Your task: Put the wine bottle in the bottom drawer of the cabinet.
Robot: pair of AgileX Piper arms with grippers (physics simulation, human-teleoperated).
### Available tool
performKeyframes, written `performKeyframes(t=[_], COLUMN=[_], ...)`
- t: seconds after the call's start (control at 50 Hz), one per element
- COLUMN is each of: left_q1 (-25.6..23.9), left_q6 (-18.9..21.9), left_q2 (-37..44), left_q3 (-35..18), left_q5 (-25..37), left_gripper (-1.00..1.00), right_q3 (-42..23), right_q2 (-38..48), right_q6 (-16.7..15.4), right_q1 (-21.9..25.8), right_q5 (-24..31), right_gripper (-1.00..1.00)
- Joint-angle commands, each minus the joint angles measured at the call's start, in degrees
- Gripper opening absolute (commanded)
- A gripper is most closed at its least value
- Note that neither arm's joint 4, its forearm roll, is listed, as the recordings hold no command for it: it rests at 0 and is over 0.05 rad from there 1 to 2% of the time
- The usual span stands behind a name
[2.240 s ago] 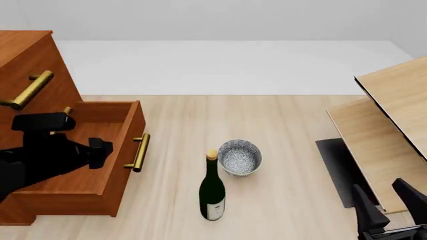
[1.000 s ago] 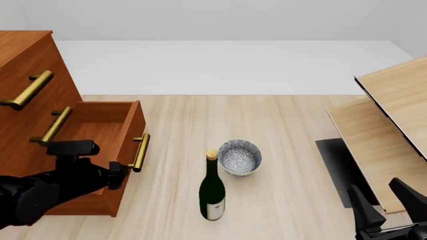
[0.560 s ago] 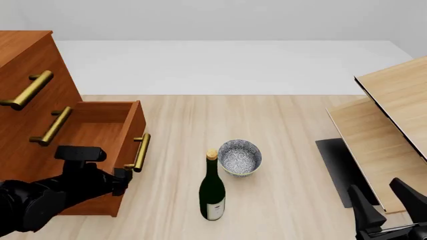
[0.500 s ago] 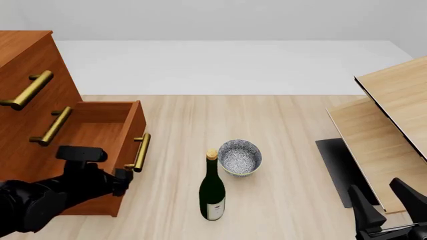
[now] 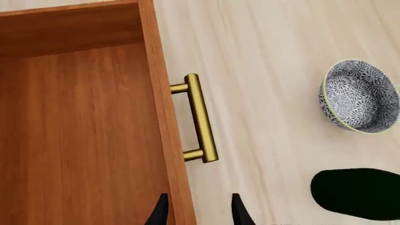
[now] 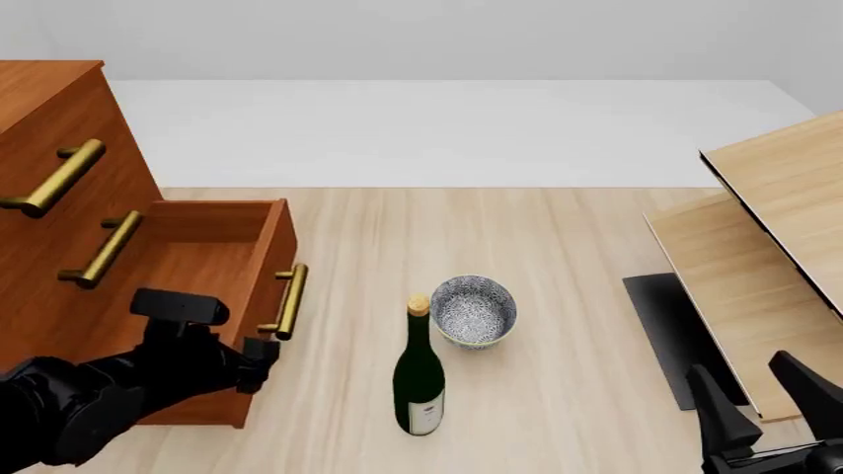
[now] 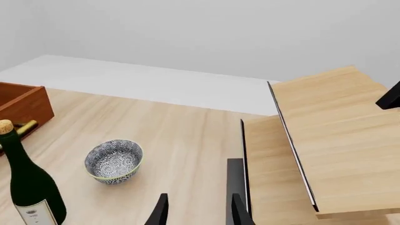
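Your tall dark green glass wine bottle (image 6: 419, 380) with the gold foil top and white label stands upright on the pale wooden table (image 6: 554, 296), out in the open near the middle, well apart from the drawer. Just beyond it and slightly to its right sits the speckled grey bowl (image 6: 473, 310), upright, with nothing visible inside. On the left, the large reddish-brown wooden cabinet (image 6: 46, 138) has its bottom drawer (image 6: 197, 286) pulled out toward the bottle; the drawer's wooden floor shows bare in your left wrist view, with nothing lying in it. The two upper drawers are shut. Your left gripper (image 5: 196, 211) hangs over the drawer's front panel, below the brass bar handle (image 5: 201, 118) as that view shows it; its fingers (image 5: 160, 213) stand apart, one on each side of the panel, clamped on nothing that you can see. Your right gripper (image 7: 197, 211) waits low at the right near the pale light-wood slanted furniture (image 6: 771, 247), fingers apart and holding nothing.
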Motion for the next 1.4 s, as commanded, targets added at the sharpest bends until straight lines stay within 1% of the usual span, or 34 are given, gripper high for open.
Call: performKeyframes(t=[0.02,0.4,0.44,0.48,0.66,0.68,0.72,0.76,0.9,0.94,0.96,1.04,1.12,1.14,1.18,1.26,1.34,1.36,1.4], left_q1=[-2.3,-6.4,-6.4,-6.5,-6.8,-7.4,-7.5,-8.3,-9.2,-9.2,-9.8,-9.8,-9.0,-9.0,-8.4,-8.5,-8.4,-8.1,-8.1], left_q6=[-1.1,-4.0,-3.3,-4.0,-4.0,-4.8,-4.4,-5.1,-5.5,-4.8,-5.5,-4.4,-1.2,-1.7,0.5,0.4,1.4,2.7,2.0], left_q2=[0.8,-1.0,-1.1,-1.0,-2.8,-3.2,-3.6,-4.1,-4.9,-5.1,-5.3,-6.1,-8.5,-8.5,-9.5,-11.4,-12.9,-13.5,-13.9], left_q3=[1.3,-0.2,-0.3,-0.3,-0.6,-0.6,-0.8,-0.7,-0.9,-1.1,-1.1,-1.7,-3.5,-3.7,-4.8,-6.7,-8.0,-8.5,-9.1], left_q5=[0.4,2.4,2.6,2.5,4.1,4.3,4.7,5.0,5.6,5.8,6.1,7.2,10.1,10.5,12.1,15.1,17.1,17.6,18.4], left_gripper=[1.0,1.0,1.0,1.0,1.0,1.0,1.0,1.0,1.0,1.0,1.0,1.0,1.0,1.0,1.0,1.0,1.0,1.0,1.0], right_q3=[0.0,0.0,0.0,0.0,0.0,0.0,0.0,0.0,0.0,0.0,0.0,0.0,0.0,0.0,0.0,0.0,0.0,0.0,0.0], right_q2=[-0.3,-0.8,-1.0,-0.8,-0.5,-0.4,-0.5,-0.3,-0.3,-0.1,0.1,0.0,0.1,0.1,0.1,0.2,0.4,0.3,0.0], right_q6=[0.1,0.0,-0.1,0.0,-0.1,-0.1,-0.1,-0.2,-0.2,-0.2,-0.3,-0.2,-0.3,-0.3,-0.3,-0.3,-0.3,-0.3,-0.3], right_q1=[-0.1,0.0,-0.1,-0.1,0.1,0.1,0.1,0.1,0.2,0.2,0.2,0.2,0.2,0.3,0.3,0.4,0.5,0.5,0.6], right_q5=[0.3,0.8,1.0,0.9,0.5,0.4,0.5,0.3,0.3,0.1,0.0,0.1,0.0,0.0,-0.1,-0.2,-0.5,-0.4,0.0], right_gripper=[1.0,1.0,1.0,1.0,1.0,1.0,1.0,1.0,1.0,1.0,1.0,1.0,1.0,1.0,1.0,1.0,1.0,1.0,1.0])
